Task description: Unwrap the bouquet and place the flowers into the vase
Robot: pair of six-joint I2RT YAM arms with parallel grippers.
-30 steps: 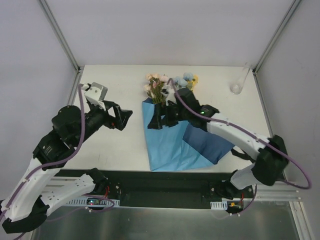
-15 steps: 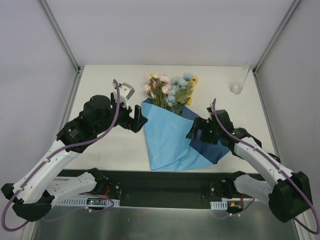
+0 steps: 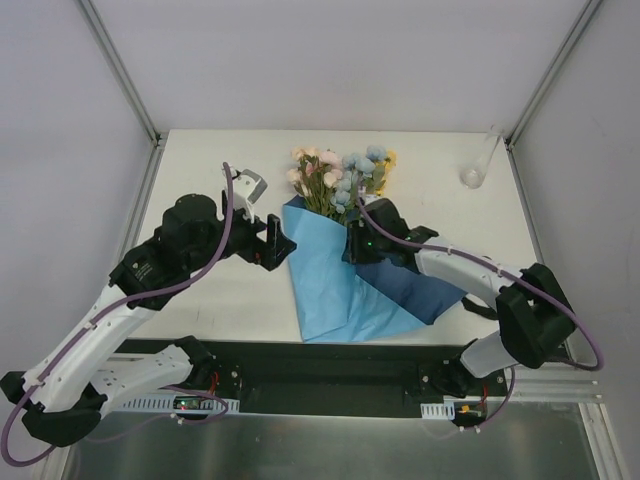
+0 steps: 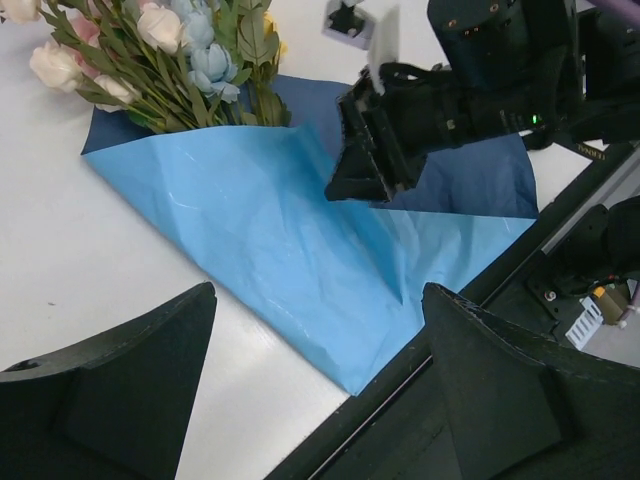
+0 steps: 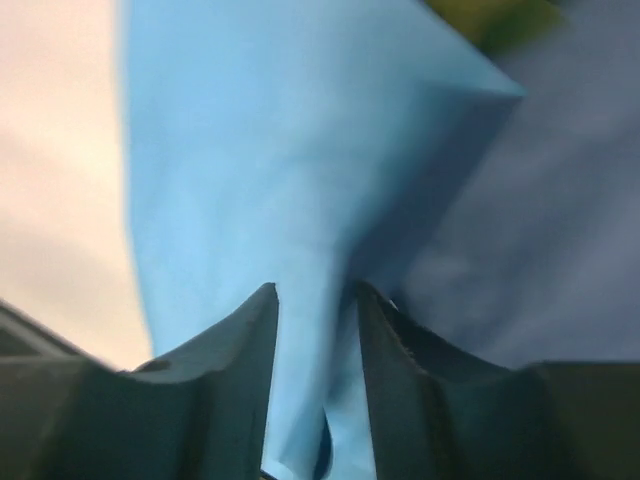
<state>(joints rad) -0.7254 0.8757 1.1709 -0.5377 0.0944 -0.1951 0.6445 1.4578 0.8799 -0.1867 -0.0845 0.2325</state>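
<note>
Right gripper point(image 3: 352, 247) has swung in from the right side of the blue paper point(image 3: 325, 285) to its middle, just below the stems. Left gripper point(image 3: 279, 243) has barely shifted in the last half second.

- Right claw: narrowed, tips down on the paper where the light flap meets the darker one. The wrist view shows a ridge of light-blue paper between the fingers.
- Left claw: wide, holding nothing, just beside the paper's left edge, above the table point(image 3: 430, 200).
- Paper: loosened and lying flat, one flap folded over, point toward the near edge.
- Flowers point(image 3: 335, 180): lying on the paper's far corner, heads toward the far edge, stems tucked under the light flap.
- Vase point(image 3: 474, 172): upright at the far right corner, well apart from the flowers.
</note>
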